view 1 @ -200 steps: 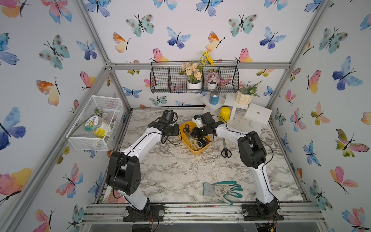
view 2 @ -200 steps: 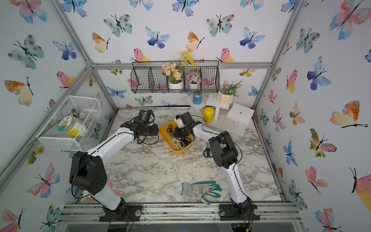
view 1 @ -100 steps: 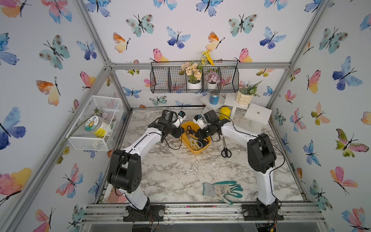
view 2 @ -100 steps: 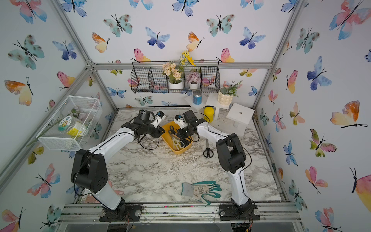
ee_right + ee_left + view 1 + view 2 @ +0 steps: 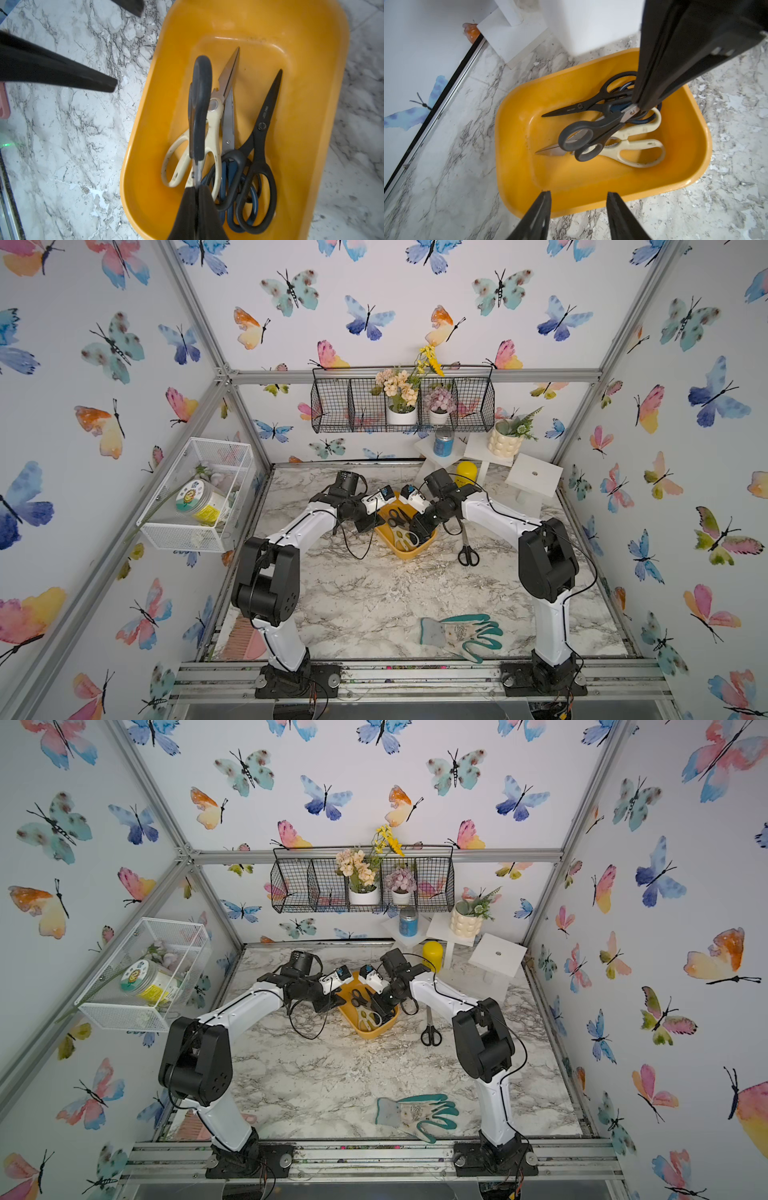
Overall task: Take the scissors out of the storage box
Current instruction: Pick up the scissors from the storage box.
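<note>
The steel blades of the dark-grey-handled scissors (image 5: pixel 200 93) vanish between the black fingers of the right gripper (image 5: pixel 196 188). The blue-handled pair (image 5: pixel 224 176) lies mostly buried under black handles. A pink object (image 5: pixel 4 101), perhaps a comb, is cut off by the frame edge.

Left arm (image 5: pixel 303 526) and right arm (image 5: pixel 496 516): white shells dotted with small screws, bulky black joint housings (image 5: pixel 266 576), thin black cables (image 5: pixel 357 558) looped alongside. Tapered black pincer fingers (image 5: pixel 537 216) noted. Black bases (image 5: pixel 286 678) seen at 6 o'clock.

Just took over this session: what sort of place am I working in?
Likely a staged test cell dressed as a home craft corner: aluminium frame with butterfly-papered walls, marble-look table, potted flowers in a wire shelf basket.
</note>
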Motion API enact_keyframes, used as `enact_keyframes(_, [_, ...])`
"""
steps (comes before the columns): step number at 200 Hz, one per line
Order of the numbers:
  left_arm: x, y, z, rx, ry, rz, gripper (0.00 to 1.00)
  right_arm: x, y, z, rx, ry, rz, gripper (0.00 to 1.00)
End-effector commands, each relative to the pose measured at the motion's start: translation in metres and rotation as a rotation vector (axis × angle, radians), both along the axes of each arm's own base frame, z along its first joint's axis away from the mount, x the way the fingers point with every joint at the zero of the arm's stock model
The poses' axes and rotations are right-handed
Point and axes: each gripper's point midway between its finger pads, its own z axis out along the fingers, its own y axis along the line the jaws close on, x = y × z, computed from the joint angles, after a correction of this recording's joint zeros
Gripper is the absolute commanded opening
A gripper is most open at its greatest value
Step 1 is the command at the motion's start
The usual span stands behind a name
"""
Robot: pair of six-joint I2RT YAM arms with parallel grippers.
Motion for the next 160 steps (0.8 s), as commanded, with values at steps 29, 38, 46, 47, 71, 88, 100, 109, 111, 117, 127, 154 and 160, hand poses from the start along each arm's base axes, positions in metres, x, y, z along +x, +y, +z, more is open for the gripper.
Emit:
enact_keyframes(29, [-0.014, -0.017, -0.001, -0.068, 0.030, -0.145, 0.49, -0.006, -0.003, 0.027, 0.010, -0.105, 0.069, 0.03])
enact_keyframes(38, [-0.012, -0.018, -0.002, -0.071, 0.034, -0.148, 0.49, -0.006, -0.003, 0.030, 0.015, -0.121, 0.079, 0.03])
enact_keyframes(46, [-0.012, -0.018, -0.002, -0.076, 0.038, -0.153, 0.49, -0.007, -0.003, 0.033, 0.018, -0.134, 0.087, 0.03])
enact_keyframes(47, [-0.012, -0.018, -0.002, -0.076, 0.040, -0.152, 0.49, -0.007, -0.003, 0.033, 0.017, -0.136, 0.087, 0.03])
enact_keyframes(71, [-0.013, -0.018, 0.003, -0.114, 0.057, -0.176, 0.49, -0.011, -0.005, 0.037, 0.010, -0.158, 0.110, 0.03])
enact_keyframes(88, [-0.023, -0.021, 0.009, -0.134, 0.062, -0.225, 0.49, -0.014, -0.004, 0.038, 0.006, -0.171, 0.125, 0.03])
enact_keyframes(100, [-0.029, -0.023, 0.013, -0.152, 0.058, -0.255, 0.49, -0.016, -0.003, 0.038, 0.007, -0.173, 0.135, 0.03])
enact_keyframes(109, [-0.030, -0.024, 0.013, -0.160, 0.061, -0.261, 0.49, -0.016, -0.002, 0.040, 0.008, -0.178, 0.140, 0.03])
enact_keyframes(111, [-0.031, -0.024, 0.013, -0.160, 0.061, -0.263, 0.49, -0.016, -0.001, 0.040, 0.009, -0.180, 0.143, 0.03])
enact_keyframes(117, [-0.031, -0.024, 0.013, -0.159, 0.061, -0.262, 0.48, -0.017, -0.001, 0.039, 0.006, -0.178, 0.148, 0.03])
enact_keyframes(127, [-0.031, -0.023, 0.011, -0.155, 0.061, -0.264, 0.48, -0.018, 0.000, 0.038, 0.005, -0.177, 0.159, 0.03])
enact_keyframes(154, [-0.032, -0.024, 0.017, -0.154, 0.052, -0.278, 0.45, -0.021, 0.004, 0.036, -0.006, -0.172, 0.178, 0.03])
enact_keyframes(160, [-0.032, -0.024, 0.019, -0.156, 0.048, -0.280, 0.45, -0.022, 0.004, 0.035, -0.006, -0.169, 0.184, 0.03])
